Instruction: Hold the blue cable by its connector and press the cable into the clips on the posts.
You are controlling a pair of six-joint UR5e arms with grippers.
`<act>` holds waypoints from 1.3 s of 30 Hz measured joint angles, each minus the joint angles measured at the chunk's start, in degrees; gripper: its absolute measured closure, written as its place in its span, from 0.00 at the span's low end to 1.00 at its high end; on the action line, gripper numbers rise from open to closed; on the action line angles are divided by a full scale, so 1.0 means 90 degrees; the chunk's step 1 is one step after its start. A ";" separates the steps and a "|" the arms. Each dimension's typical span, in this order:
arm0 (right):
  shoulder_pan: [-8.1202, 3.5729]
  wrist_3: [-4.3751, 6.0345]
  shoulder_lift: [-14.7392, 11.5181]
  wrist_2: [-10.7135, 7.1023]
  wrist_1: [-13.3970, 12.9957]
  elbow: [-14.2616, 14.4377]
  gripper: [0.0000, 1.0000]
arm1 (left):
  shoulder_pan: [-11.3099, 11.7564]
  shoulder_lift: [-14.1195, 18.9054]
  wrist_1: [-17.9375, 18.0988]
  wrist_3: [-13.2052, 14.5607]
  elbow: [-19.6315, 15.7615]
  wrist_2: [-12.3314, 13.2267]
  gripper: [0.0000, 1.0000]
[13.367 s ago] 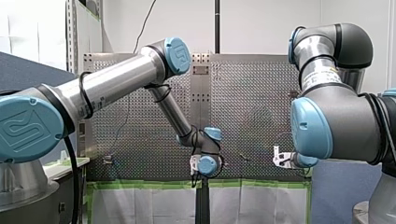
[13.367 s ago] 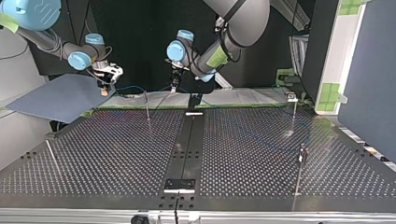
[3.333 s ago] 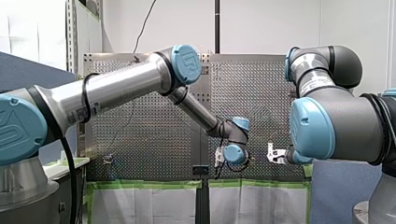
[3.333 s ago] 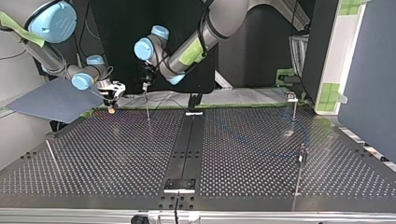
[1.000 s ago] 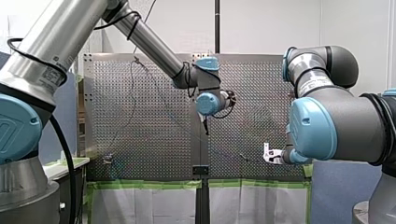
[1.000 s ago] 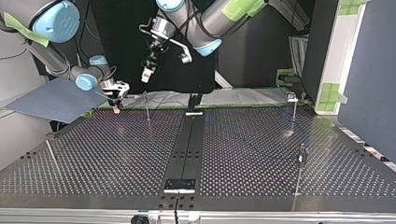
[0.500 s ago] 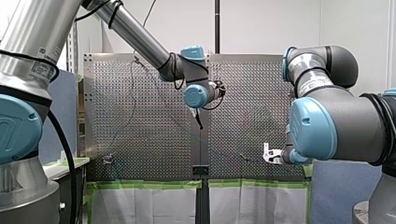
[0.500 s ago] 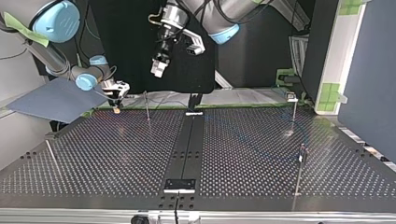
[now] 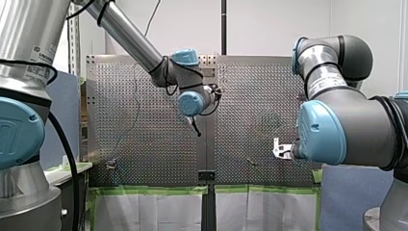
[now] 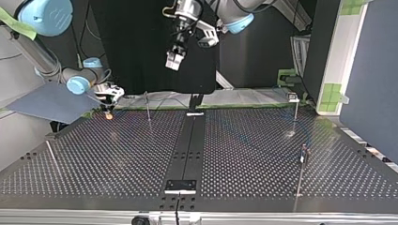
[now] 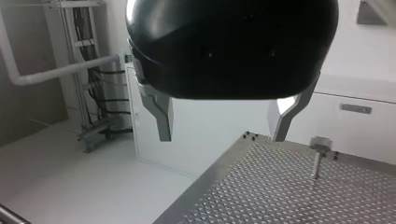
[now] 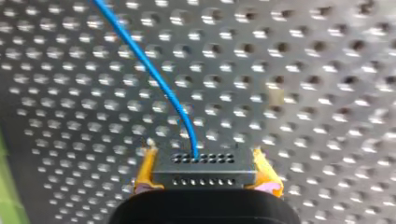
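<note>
Blue cable (image 12: 159, 79): thin, I judge it light and limp; best held by its rigid connector (image 12: 204, 164), where my right gripper (image 12: 205, 171) is clenched; my left gripper (image 11: 223, 130) released.

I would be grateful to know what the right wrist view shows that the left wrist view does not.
Only the right wrist view shows the thin blue cable entering the black rectangular connector, which my right claw grips between its yellow pads. Only the left wrist view shows my left claw, open and empty, with a short metal post standing ahead of it. Both show the perforated metal table.
</note>
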 joint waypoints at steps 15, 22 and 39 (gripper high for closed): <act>0.0153 -0.0087 -0.0968 0.0120 -0.0151 0.0668 1.00 | -0.0048 -0.0582 0.0355 0.0066 -0.0931 -0.0104 0.00; 0.0247 -0.0128 -0.1067 0.0120 -0.0121 0.0708 1.00 | -0.0055 -0.0585 0.0370 0.0084 -0.1374 -0.0031 0.00; 0.0270 -0.0131 -0.1069 0.0125 -0.0117 0.0711 1.00 | -0.0055 -0.0583 0.0379 0.0096 -0.1529 -0.0024 0.00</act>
